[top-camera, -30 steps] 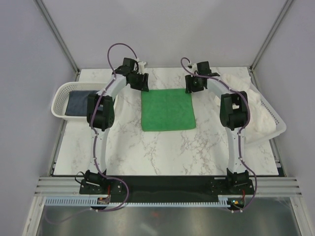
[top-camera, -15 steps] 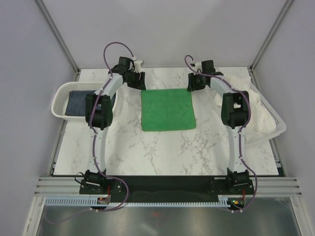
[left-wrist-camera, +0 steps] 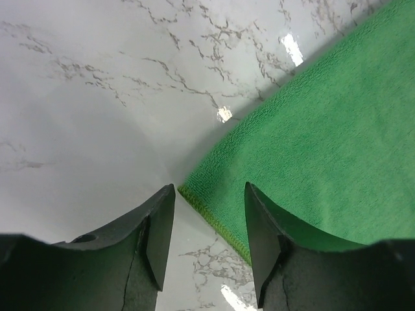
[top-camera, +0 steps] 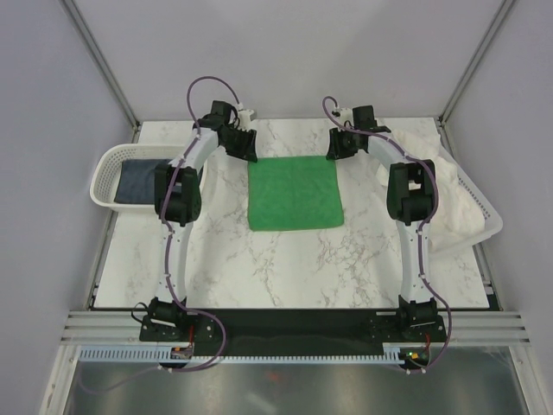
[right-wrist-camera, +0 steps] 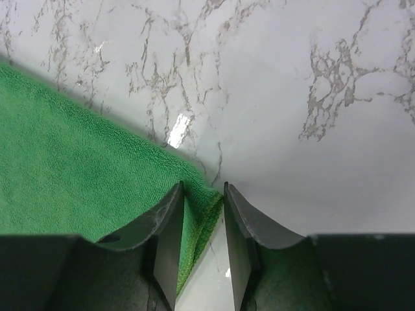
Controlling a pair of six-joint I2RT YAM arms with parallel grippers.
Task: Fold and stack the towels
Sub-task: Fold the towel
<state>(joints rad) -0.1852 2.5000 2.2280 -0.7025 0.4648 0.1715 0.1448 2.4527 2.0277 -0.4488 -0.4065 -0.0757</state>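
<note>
Your green towel [top-camera: 294,192] lies flat and square on the marble counter [top-camera: 285,268], between the two arms, just where it lay a second ago; only its far right corner is bunched up a little. Over that second both wrists drew back a little toward the far edge and have now settled again at the towel's two far corners.

At the left gripper [left-wrist-camera: 209,191], the fingers [left-wrist-camera: 152,240] stand well apart. The far left corner of the green towel [left-wrist-camera: 324,142] points into the gap, its tip just beside the inner face of one finger, and bare counter shows in the rest of the gap. Nothing is pinched.

At the right gripper [right-wrist-camera: 203,189], the fingers [right-wrist-camera: 165,240] stand much closer together but are still parted. The far right corner of the green towel [right-wrist-camera: 71,162] sits right in the slot between them, with a sliver of counter showing beside the towel's edge, so it looks straddled rather than clamped.

From above, the left gripper [top-camera: 246,149] and right gripper [top-camera: 337,149] both sit low over those corners. The navy towel [top-camera: 134,179] lies in the white basket [top-camera: 104,169] at the left edge, and the white towel [top-camera: 454,194] is heaped over the other basket [top-camera: 488,220] at the right.
</note>
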